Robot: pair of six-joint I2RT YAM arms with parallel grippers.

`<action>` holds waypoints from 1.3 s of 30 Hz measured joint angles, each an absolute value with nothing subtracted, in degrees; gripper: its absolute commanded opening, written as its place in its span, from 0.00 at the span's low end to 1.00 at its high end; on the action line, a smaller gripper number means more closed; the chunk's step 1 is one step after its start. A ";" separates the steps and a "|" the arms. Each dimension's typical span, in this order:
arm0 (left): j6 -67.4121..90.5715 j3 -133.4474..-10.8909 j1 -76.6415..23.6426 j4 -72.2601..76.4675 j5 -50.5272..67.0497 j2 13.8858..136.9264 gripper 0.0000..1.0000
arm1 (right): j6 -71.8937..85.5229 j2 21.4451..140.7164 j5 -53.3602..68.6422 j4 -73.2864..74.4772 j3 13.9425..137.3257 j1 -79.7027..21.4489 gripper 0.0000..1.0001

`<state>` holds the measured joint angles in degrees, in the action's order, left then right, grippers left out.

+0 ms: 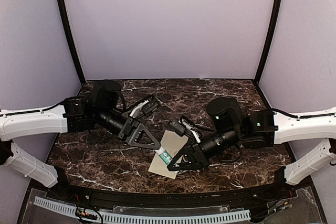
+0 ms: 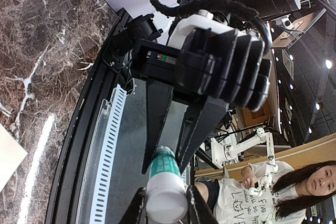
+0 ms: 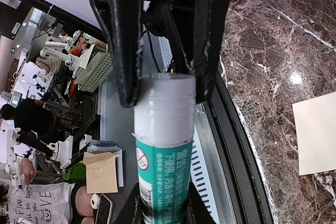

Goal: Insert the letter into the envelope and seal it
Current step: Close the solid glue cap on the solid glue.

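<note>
A glue stick (image 1: 165, 156) with a white cap and a green label hangs between both grippers above the table. My left gripper (image 2: 165, 211) is shut on the white cap (image 2: 166, 198). My right gripper (image 3: 161, 208) is shut on the green body (image 3: 163, 177). In the top view the left gripper (image 1: 157, 148) and the right gripper (image 1: 173, 163) meet tip to tip. Under them lies a cream paper rectangle (image 1: 169, 144), partly covered. Its edge also shows as cream paper (image 3: 317, 135) in the right wrist view. I cannot tell whether it is the envelope or the letter.
The dark marble table (image 1: 210, 93) ends at a black front rail (image 1: 168, 196) with a slotted white strip (image 1: 147, 215) below it. Grey walls close the back and sides. Both arms reach inward from the table's left and right edges.
</note>
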<state>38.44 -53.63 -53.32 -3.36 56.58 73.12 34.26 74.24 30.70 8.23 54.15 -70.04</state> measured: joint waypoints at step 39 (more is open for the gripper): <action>38.44 -52.40 -54.15 5.96 52.45 74.35 0.00 | 27.86 72.55 34.02 10.59 53.95 -65.80 0.31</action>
